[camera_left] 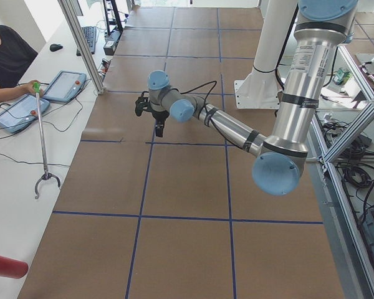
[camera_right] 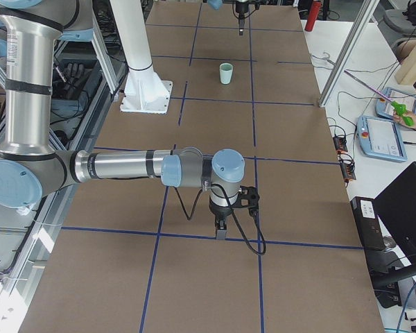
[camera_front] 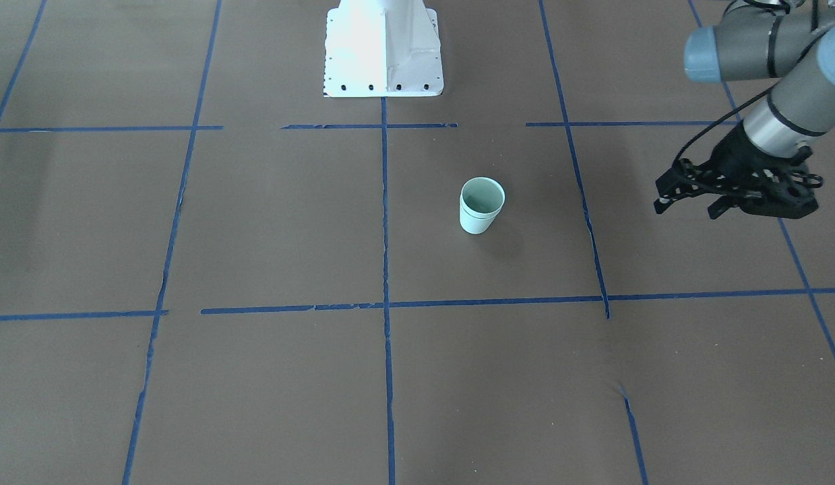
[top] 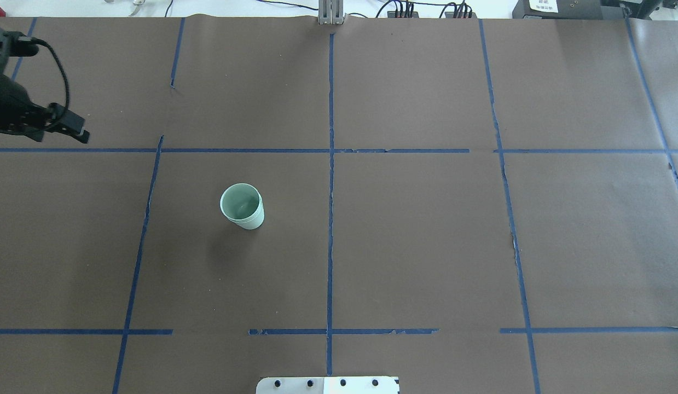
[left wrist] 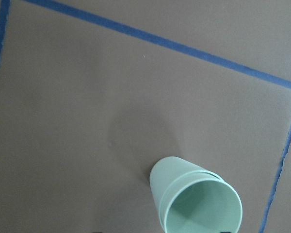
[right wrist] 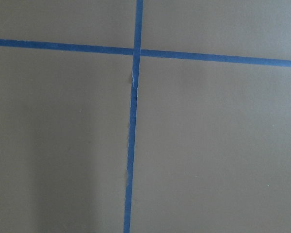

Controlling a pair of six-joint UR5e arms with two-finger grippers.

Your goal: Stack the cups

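Observation:
Two pale mint-green cups [camera_front: 481, 210] stand nested, one inside the other, upright on the brown table left of the centre line [top: 243, 209]. The left wrist view shows both rims of the stacked cups [left wrist: 194, 204]; they also show far off in the right side view [camera_right: 226, 73]. My left gripper [camera_front: 688, 207] hovers away from the cups near the table's left edge [top: 80, 133], open and empty. My right gripper [camera_right: 221, 232] shows only in the right side view, low over the table at a tape line; it is open.
The white post stands at the table's near edge. Blue tape lines [top: 330, 164] grid the brown paper. An operator [camera_left: 6, 59] with a grabber stick [camera_left: 42, 143] and tablets sits at a side bench.

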